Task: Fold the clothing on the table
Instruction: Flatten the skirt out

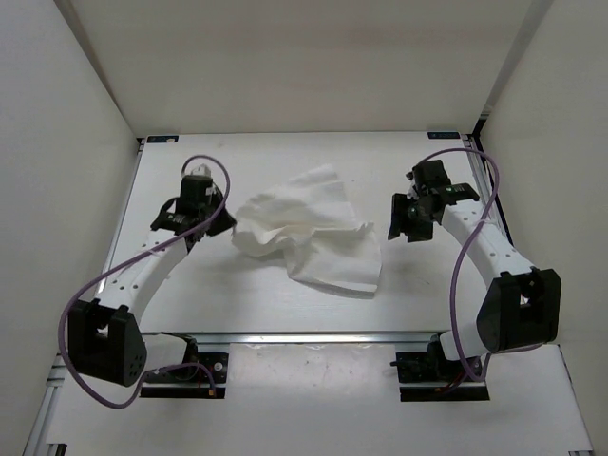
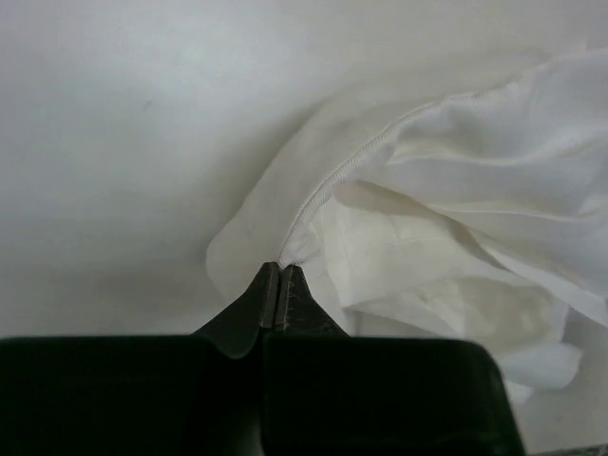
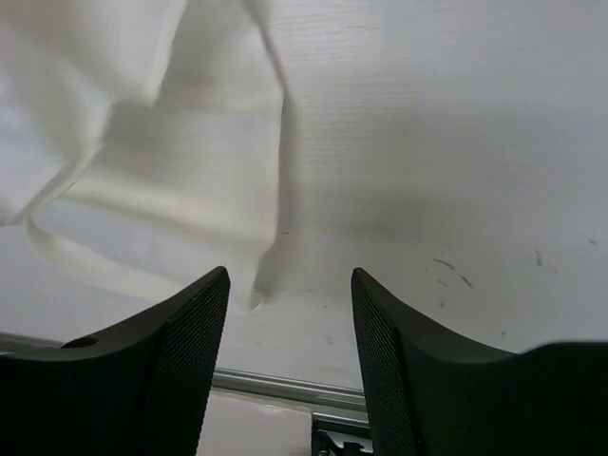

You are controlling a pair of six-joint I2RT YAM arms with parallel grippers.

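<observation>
The clothing (image 1: 309,233) lies in a crumpled heap near the middle of the table (image 1: 237,299), a bit closer to the far edge than the near one. It is thin and white, with lots of wrinkles. The left gripper (image 2: 277,283) is squeezed tight on the left edge of the cloth, right where a stitched seam (image 2: 347,171) runs down to its tips. The right gripper (image 3: 290,280) has its jaws wide apart and holds nothing. It sits just beside the right side of the cloth, toward the right edge of the tabletop, and a loose corner (image 3: 258,290) lies in front of it. I think the cloth is very light and floppy. It will sag, bunch up and slide easily on the smooth top, so one pinch alone may just drag it. It will not break. The seam and the corners look like the best places to grab, because they are a bit thicker. Taking that loose corner too would let both sides be pulled flat before folding.
</observation>
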